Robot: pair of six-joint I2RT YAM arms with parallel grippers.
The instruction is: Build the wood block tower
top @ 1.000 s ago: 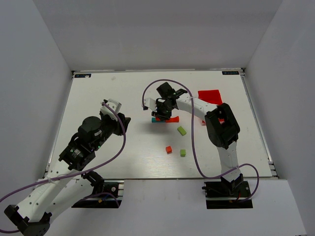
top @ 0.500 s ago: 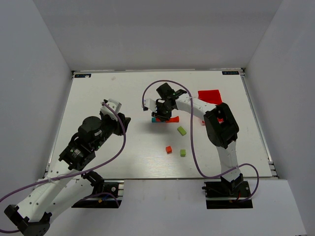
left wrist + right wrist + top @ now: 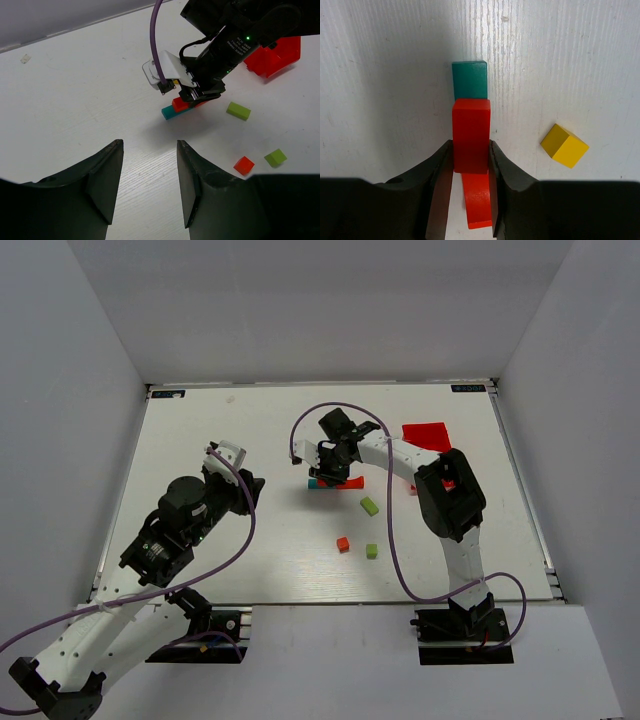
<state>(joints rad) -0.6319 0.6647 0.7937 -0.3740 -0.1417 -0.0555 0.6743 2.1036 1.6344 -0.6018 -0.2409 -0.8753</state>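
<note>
The right gripper (image 3: pixel 470 152) is closed partway on a red block (image 3: pixel 471 125), one finger pressed to each of its long sides. The block hangs straight over the tower (image 3: pixel 335 482), which sits on the table toward the middle-right. Its long axis runs the same way as the teal bar (image 3: pixel 470 80) beneath it, whose far end pokes out past the block. A red bar (image 3: pixel 479 202) shows under the near end, set slightly to one side. Whether the held block already rests on the pieces below or hovers just above them I cannot tell, so the coming move looks like a straight lowering or a release with no turning needed. A yellow cube (image 3: pixel 564 146) lies loose beside the stack. The left gripper (image 3: pixel 149 172) stands open and empty, well apart to the left and pointed at the tower, so the right arm is plainly the nearer.
</note>
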